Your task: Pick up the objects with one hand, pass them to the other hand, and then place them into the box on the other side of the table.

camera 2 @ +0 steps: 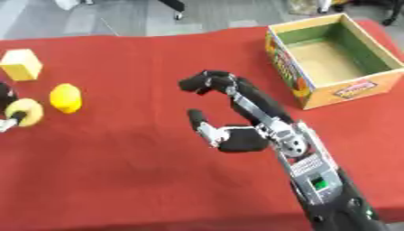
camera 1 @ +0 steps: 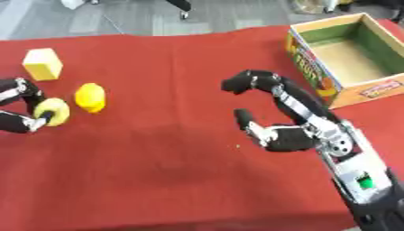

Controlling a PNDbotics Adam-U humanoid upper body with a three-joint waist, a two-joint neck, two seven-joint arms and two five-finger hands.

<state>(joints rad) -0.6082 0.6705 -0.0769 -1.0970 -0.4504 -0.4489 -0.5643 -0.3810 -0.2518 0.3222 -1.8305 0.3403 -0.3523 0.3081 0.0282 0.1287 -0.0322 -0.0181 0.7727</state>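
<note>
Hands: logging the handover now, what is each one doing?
Left hand: shut on the round yellow object.
Right hand: open, holding nothing, over the red cloth.

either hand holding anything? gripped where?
Left hand is curled round a round yellow object, fingers at its left edge. Right hand holds nothing.

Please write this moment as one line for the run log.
left hand: shut on yellow object | right hand: open, empty, mid-table | lemon, yellow block: on cloth | box: empty
</note>
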